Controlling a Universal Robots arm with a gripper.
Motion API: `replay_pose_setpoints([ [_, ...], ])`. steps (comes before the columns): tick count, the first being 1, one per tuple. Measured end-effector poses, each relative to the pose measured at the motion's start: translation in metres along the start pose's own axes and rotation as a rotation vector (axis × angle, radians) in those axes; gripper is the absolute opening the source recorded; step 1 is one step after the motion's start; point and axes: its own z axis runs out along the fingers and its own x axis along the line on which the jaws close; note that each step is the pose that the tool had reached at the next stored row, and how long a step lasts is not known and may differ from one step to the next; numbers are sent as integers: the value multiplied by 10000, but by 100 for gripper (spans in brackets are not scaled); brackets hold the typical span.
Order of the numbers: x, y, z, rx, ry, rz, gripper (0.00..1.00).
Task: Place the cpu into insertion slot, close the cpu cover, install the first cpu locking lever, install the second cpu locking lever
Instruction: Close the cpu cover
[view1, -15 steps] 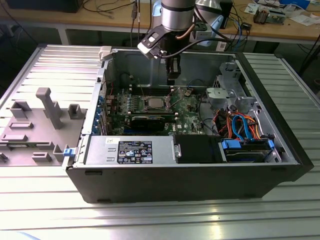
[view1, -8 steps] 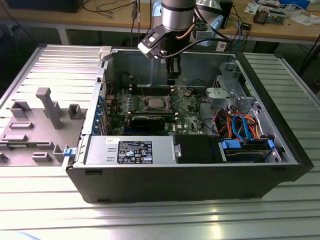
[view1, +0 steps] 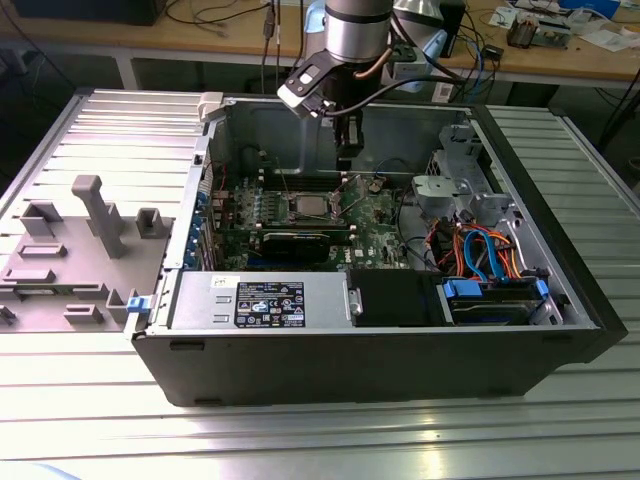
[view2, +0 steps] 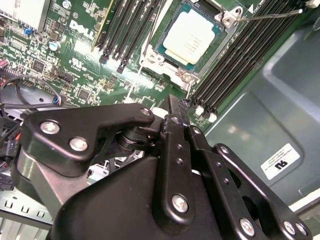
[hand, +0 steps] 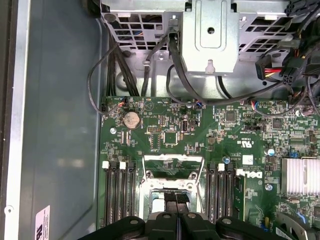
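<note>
Arm (view1: 358, 30) hung vertical in the upper middle of the exterior view, silver round wrist, gripper (view1: 345, 158) pointing straight down into the open black computer case (view1: 300, 130). It sat above the green motherboard (hand: 150, 120), just toward the exterior view's right of the socket. Black jointed fingers (hand: 170, 207) were pressed together, holding nothing.

In the second wrist view the cpu (view2: 190, 35), a flat square with a dull silver top, sat in the insertion slot just beyond the fingertips. The shiny cpu cover (view2: 184, 75) stood open, swung away to one side of it. A thin wire lever (view2: 270, 15) stuck out over the long black memory slots (view2: 235, 65).

In the first wrist view the gripper (hand: 177, 197) overlapped the insertion slot (hand: 156, 194) and hid the chip. Also there: round coin battery (hand: 132, 119), finned silver heatsink (hand: 300, 175), black cables, perforated grey metal bracket (hand: 210, 30).

The exterior view also had a grey moulded fixture (view1: 90, 215) on the ribbed table at the exterior view's left.
</note>
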Motion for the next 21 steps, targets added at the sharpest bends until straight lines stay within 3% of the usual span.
replay_pose_setpoints([
  [5,-2,61,3,1,-1,0,11],
  [21,-3,98,4,0,-1,0,11],
])
